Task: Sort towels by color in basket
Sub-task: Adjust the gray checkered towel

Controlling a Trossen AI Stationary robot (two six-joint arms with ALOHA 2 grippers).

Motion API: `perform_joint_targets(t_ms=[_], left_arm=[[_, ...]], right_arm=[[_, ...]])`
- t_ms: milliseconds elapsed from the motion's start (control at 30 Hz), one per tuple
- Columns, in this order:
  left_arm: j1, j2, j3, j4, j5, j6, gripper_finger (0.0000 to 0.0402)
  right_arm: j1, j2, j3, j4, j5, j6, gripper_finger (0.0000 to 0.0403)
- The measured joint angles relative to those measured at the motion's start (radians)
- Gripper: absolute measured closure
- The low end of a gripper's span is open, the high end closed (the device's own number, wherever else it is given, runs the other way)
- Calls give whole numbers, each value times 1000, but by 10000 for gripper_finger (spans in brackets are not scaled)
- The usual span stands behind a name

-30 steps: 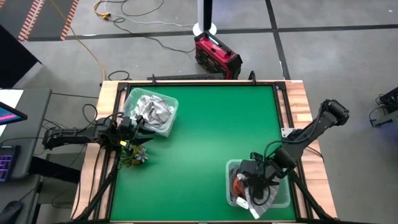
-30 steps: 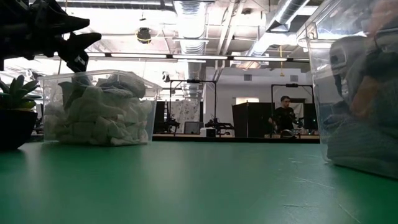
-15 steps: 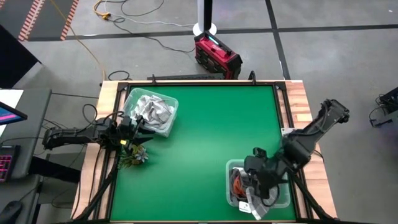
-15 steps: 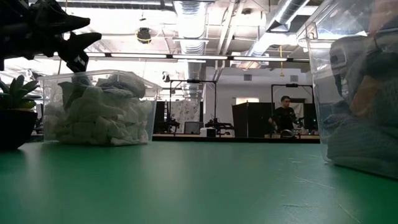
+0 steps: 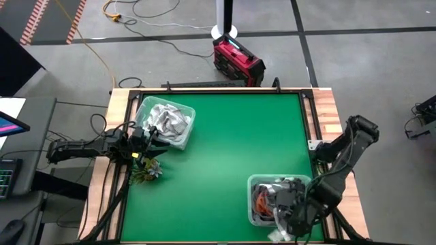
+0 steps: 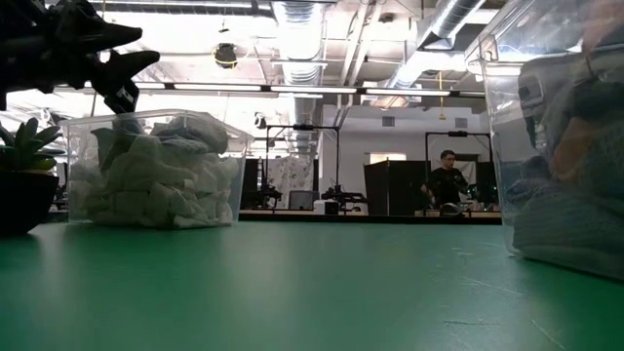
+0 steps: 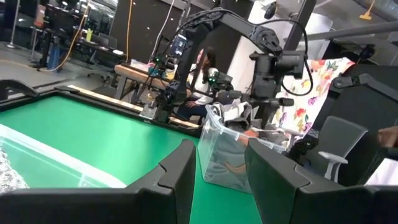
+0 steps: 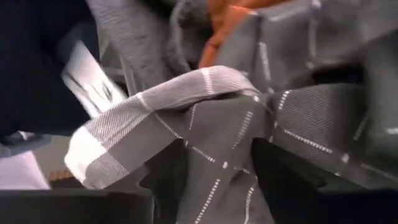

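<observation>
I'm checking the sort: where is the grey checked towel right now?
High view: the grey checked towel is in the bin at the table's near right, beside the rust orange towel, under the right gripper.

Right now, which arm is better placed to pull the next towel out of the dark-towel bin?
Right. Its gripper is already down in that bin, fingers astride the checked towel. The left gripper waits across the table beside the light-towel bin.
</observation>
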Motion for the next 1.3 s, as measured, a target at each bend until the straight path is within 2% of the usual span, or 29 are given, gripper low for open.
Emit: perform_joint_targets(t_ms=[267, 367, 467, 533, 700, 900, 1000, 1167, 1300], left_arm=[[0, -1, 35, -40, -2, 4, 272], [0, 0, 46, -42, -2, -1, 272], [0, 0, 47, -45, -3, 0, 272], [0, 0, 47, -46, -3, 0, 272], [0, 0, 49, -61, -3, 10, 272], [0, -1, 52, -80, -3, 28, 272], [0, -1, 52, -83, -3, 39, 272], [0, -1, 52, -85, -3, 42, 272], [0, -1, 52, -85, -3, 42, 272]], right_arm=[[0, -54, 103, -246, -19, 312, 212], [2, -53, 110, -268, -86, 421, 219], [-11, -33, 98, -239, -100, 459, 225], [-30, -3, 84, -246, -100, 461, 228], [-86, 101, 82, -314, 26, 414, 236], [-129, 226, 83, -138, 84, 192, 242], [-145, 272, 84, -62, 91, 131, 242], [-165, 277, 84, -39, 77, 121, 243], [-171, 218, 82, -35, 71, 128, 243]])
